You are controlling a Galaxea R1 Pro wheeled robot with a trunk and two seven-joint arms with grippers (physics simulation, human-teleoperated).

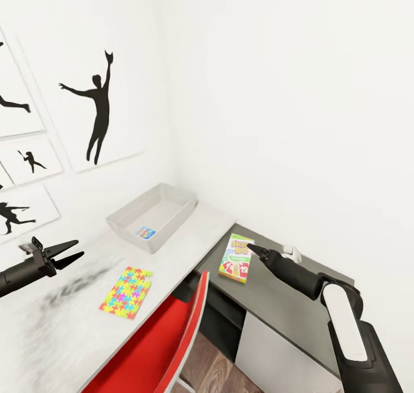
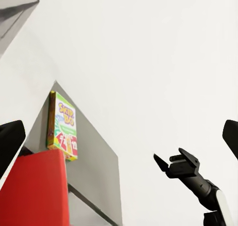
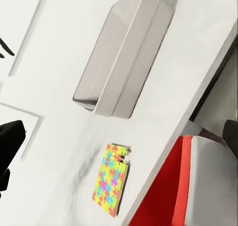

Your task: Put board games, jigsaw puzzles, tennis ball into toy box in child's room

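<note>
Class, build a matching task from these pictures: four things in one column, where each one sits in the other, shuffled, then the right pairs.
1. Skip-Bo box
2. jigsaw puzzle box
3. small blue game box
4. red chair

A. inside the grey toy box
B. on the pale desk top
C. on the dark grey side unit
D. in front of the desk

Pairs: 1-C, 2-B, 3-A, 4-D

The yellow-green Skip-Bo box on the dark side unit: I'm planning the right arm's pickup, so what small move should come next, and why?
Probably keep the arms still and turn or drive the base to bring the yellow-green Skip-Bo box into reach first. The right gripper's tip is well away from that box, which lies flat and unheld on the dark grey side unit, while the pale grey toy tray holds just a small blue box.
</note>
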